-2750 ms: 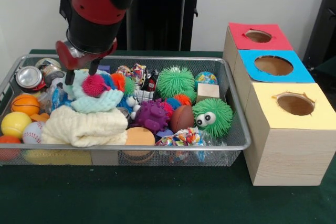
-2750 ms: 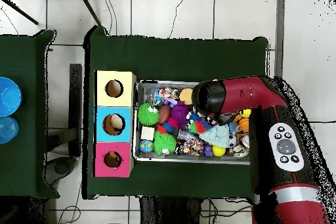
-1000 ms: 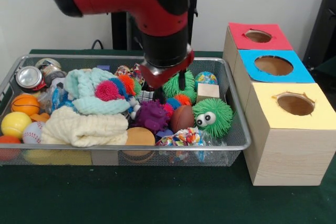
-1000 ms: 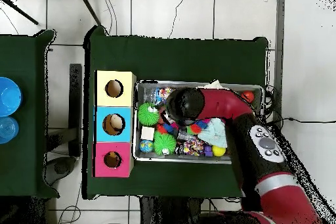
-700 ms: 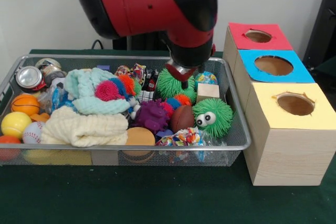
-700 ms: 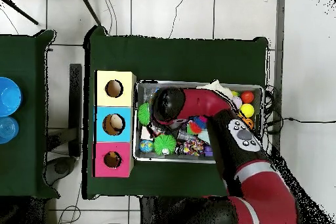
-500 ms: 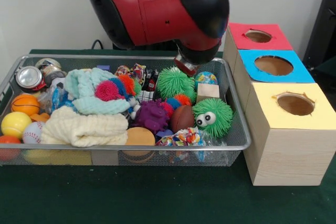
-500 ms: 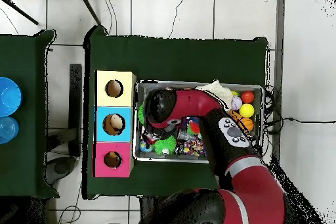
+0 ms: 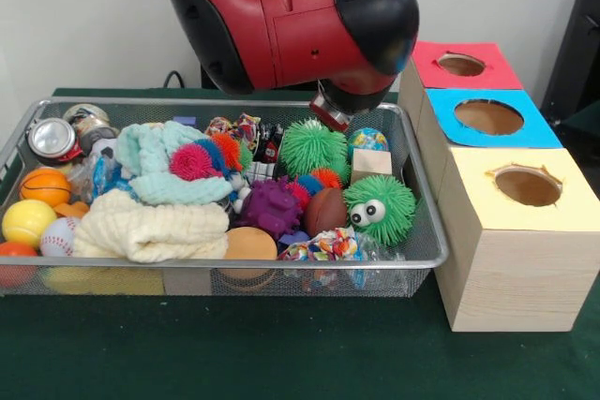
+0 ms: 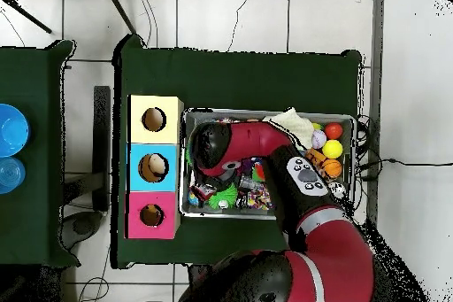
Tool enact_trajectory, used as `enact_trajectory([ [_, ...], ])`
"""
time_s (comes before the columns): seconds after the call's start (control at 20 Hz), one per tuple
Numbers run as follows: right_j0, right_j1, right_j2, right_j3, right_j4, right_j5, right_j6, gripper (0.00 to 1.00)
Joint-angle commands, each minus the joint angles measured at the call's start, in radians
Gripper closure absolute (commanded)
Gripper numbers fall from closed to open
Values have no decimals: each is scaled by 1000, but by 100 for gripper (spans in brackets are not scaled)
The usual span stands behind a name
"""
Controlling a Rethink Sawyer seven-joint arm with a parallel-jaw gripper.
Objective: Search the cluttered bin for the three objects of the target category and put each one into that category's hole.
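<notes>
Above the far right corner of the wire mesh bin (image 9: 427, 231), the red and black arm's gripper (image 9: 330, 115) hangs beside the fuzzy green ball (image 9: 312, 146); its opening cannot be told. Searching seems under way; next it must pick a target for the coloured wooden hole boxes (image 9: 511, 231).

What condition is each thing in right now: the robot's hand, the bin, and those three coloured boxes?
Hand: above the bin's box end; open or shut cannot be told.
Wire bin: full of toys, balls, cloths and cans.
Red box: hole uncovered.
Blue box: hole uncovered.
Yellow box: hole uncovered, ragged edge.
Crushed can: lying on its side.
</notes>
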Motion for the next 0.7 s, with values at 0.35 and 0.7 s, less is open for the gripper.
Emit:
enact_trajectory([
  [0.35, -42, -18, -63, 34, -131, -164, 50, 0],
  [0.7, -68, -16, -57, 84, -146, -267, 63, 0],
])
